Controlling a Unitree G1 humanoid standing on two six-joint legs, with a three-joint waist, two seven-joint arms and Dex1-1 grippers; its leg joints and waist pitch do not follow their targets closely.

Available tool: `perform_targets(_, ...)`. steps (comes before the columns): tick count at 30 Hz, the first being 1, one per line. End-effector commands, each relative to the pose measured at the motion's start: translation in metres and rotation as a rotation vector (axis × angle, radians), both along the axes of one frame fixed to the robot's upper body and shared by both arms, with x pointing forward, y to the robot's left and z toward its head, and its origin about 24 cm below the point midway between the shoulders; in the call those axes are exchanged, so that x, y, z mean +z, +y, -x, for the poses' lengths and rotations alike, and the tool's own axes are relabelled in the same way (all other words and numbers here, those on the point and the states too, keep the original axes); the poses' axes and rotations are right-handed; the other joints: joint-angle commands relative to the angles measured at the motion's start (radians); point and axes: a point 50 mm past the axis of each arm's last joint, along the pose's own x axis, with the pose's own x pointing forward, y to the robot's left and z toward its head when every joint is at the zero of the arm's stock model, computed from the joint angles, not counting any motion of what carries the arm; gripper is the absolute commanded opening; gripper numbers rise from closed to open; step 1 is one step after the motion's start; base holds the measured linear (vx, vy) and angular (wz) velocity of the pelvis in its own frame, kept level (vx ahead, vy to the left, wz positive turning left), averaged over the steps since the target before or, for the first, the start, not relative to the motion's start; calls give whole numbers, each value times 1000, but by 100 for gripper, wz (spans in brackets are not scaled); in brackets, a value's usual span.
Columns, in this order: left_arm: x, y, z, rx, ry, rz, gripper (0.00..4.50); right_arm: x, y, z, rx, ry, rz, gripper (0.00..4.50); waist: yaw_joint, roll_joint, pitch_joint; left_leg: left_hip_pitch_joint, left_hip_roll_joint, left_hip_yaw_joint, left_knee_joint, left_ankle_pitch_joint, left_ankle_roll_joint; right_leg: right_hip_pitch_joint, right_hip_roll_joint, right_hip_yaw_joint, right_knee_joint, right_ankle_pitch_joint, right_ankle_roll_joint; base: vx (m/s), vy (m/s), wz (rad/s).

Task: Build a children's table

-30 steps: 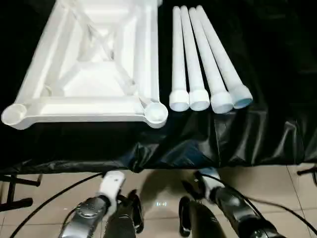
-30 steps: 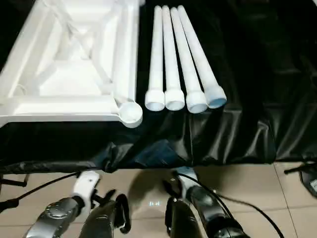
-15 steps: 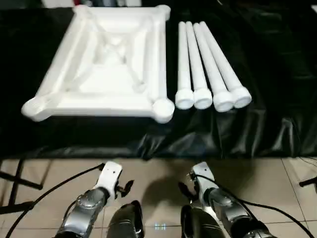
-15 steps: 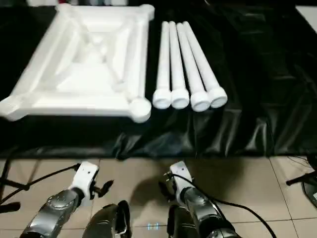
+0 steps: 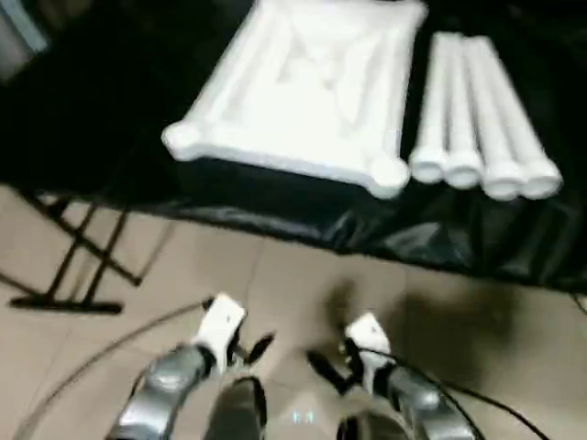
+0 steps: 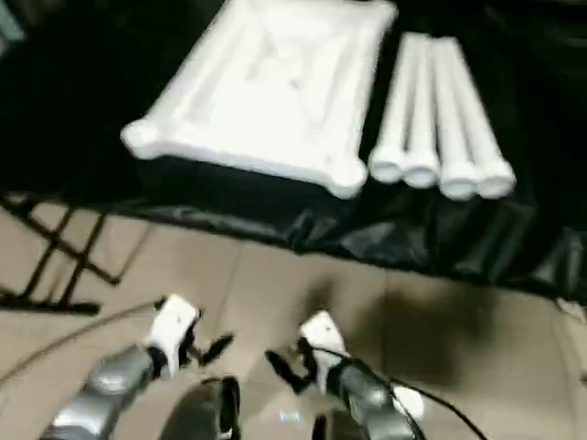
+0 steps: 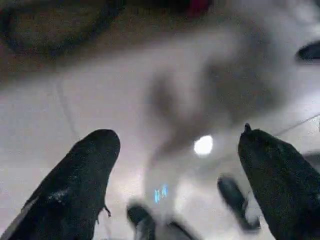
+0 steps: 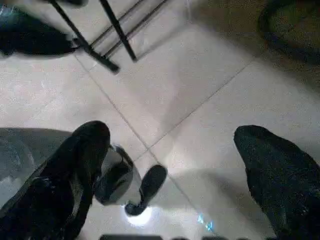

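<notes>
A white plastic tabletop (image 5: 307, 87) lies upside down on a table draped in black cloth (image 5: 477, 247), its ribbed underside facing up and a round socket at each visible near corner. Just beside it, on the robot's right, four white tapered legs (image 5: 481, 137) lie side by side, touching one another, their wider ends at the near edge of the cloth. Their long axes run away from the robot, roughly in line with the tabletop's side. Both arms hang low over the tiled floor (image 5: 275, 302), well short of the table, so every part lies ahead of and above the hands. The left gripper (image 7: 175, 165) has its two black fingers spread wide with nothing between them, and the right gripper (image 8: 172, 160) is spread just as wide and empty. The right arm sits on the legs' side and looks the nearer one to them; the left arm is closer to the tabletop. Nothing has been fitted yet: all sockets in sight are empty. A black metal stand (image 5: 73, 266) rests on the floor to the left.
</notes>
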Motion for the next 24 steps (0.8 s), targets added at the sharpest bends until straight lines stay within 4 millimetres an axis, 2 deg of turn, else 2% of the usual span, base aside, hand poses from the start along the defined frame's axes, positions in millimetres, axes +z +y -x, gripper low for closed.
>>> perform_targets(1,1,3,10,-9,11,23,438,6,-1,5,35,-15,-20,450,-12,-6,-58,36,67,-40,-70,37,254,32,-115,29,-83,577,-157,-25,65,0)
perform_targets(2,4,3,11,-9,2,26,438,9,-1,6,42,-22,-24,450,-32,-3,-54,39,67,-44,-86,-18,228,32,-110,22,-89,518,-178,-33,59,-5)
perform_targets(3,9,3,13,-10,-14,39,438,15,-2,7,56,-40,-29,450,-39,-2,-53,42,70,-48,-91,-35,221,35,-108,20,-94,488,-189,-43,52,-5)
perform_targets(4,20,2,19,-4,-48,76,438,29,-5,8,78,-88,-38,450,-50,3,-52,45,74,-48,-97,-61,217,32,-112,23,-101,449,-210,-43,52,-5)
perform_targets(5,20,2,19,-4,-48,76,438,29,-5,8,78,-88,-38,450,-53,-1,-50,44,78,-50,-99,-60,218,36,-112,24,-105,452,-207,0,0,0)
perform_targets(6,35,2,24,15,-109,111,438,49,-6,9,91,-144,-64,450,-64,3,-47,42,74,-47,-106,-80,220,38,-115,24,-116,434,-215,0,0,0)
perform_targets(7,35,2,24,15,-109,111,438,49,-6,9,91,-144,-64,450,-65,1,-45,41,75,-46,-107,-90,219,37,-119,28,-118,433,-213,0,0,0)
perform_targets(8,52,2,28,54,-159,158,438,70,-7,7,81,-202,-88,450,-70,6,-44,46,72,-43,-112,-122,202,33,-119,32,-125,394,-218,0,0,0)
perform_targets(9,62,2,29,70,-185,176,438,81,-9,5,66,-226,-102,450,-66,4,-43,44,73,-43,-115,-138,194,35,-122,34,-128,375,-217,0,0,0)
perform_targets(10,77,2,29,111,-229,194,438,100,-12,0,18,-271,-129,450,-65,7,-43,48,73,-42,-121,-168,174,32,-120,35,-134,319,-216,0,0,0)
perform_targets(11,81,2,29,122,-242,195,438,105,-13,-2,4,-283,-136,450,-67,6,-40,50,73,-41,-127,-185,161,32,-119,35,-138,280,-221,0,0,0)
perform_targets(12,94,1,27,154,-291,215,438,118,-17,-7,-50,-306,-155,450,-63,0,-38,58,64,-32,-136,-212,128,30,-120,40,-159,152,-218,0,0,0)
perform_targets(13,107,1,23,201,-346,234,438,130,-21,-13,-123,-347,-164,450,-58,2,-41,63,62,-29,-136,-222,112,29,-122,43,-166,97,-218,0,0,0)
perform_targets(14,109,1,22,211,-355,237,438,132,-22,-14,-138,-354,-166,450,-56,3,-34,67,60,-25,-144,-250,74,24,-124,47,-179,-22,-215,0,0,0)
perform_targets(15,122,2,18,257,-419,262,438,143,-26,-20,-217,-389,-175,450,-52,-10,-41,67,53,-19,-146,-240,47,29,-123,49,-188,-95,-197,0,0,0)
perform_targets(16,127,3,14,305,-451,251,438,147,-28,-23,-262,-400,-180,450,-49,-10,-41,65,51,-17,-146,-216,41,28,-122,51,-190,-105,-183,0,0,0)
perform_targets(17,130,4,11,351,-474,235,438,149,-30,-27,-299,-406,-184,450,-50,-20,-56,66,51,-14,-143,-178,43,34,-120,50,-188,-73,-174,0,0,0)
perform_targets(18,137,6,3,445,-487,203,438,152,-36,-35,-400,-402,-158,450,-52,-27,-69,65,51,-11,-138,-88,64,32,-113,45,-177,73,-166,0,0,0)
perform_targets(19,137,6,3,445,-487,203,438,152,-36,-35,-400,-402,-158,450,-53,-22,-70,62,47,-12,-136,-66,67,32,-110,43,-168,122,-166,0,0,0)
perform_targets(20,137,6,1,455,-469,205,438,151,-38,-37,-431,-393,-142,450,-51,-19,-77,64,44,-11,-130,-33,76,31,-107,41,-161,203,-159,0,0,0)
perform_targets(21,142,8,-1,491,-493,240,438,147,-40,-36,-508,-336,-141,450,-49,-22,-84,58,40,-13,-124,18,90,38,-103,38,-150,309,-148,0,0,0)
perform_targets(22,142,8,-1,491,-493,240,438,147,-40,-36,-508,-336,-141,450,-48,-19,-89,63,40,-12,-120,42,96,37,-99,38,-145,372,-145,0,0,0)
perform_targets(23,142,9,-2,507,-491,221,438,146,-40,-34,-526,-328,-157,450,-50,-24,-94,63,41,-13,-117,57,106,37,-96,36,-140,427,-143,0,0,0)
perform_targets(24,139,7,-4,509,-468,160,438,145,-38,-31,-556,-314,-157,450,-50,-28,-107,61,39,-14,-105,108,120,43,-92,33,-125,571,-124,0,0,0)
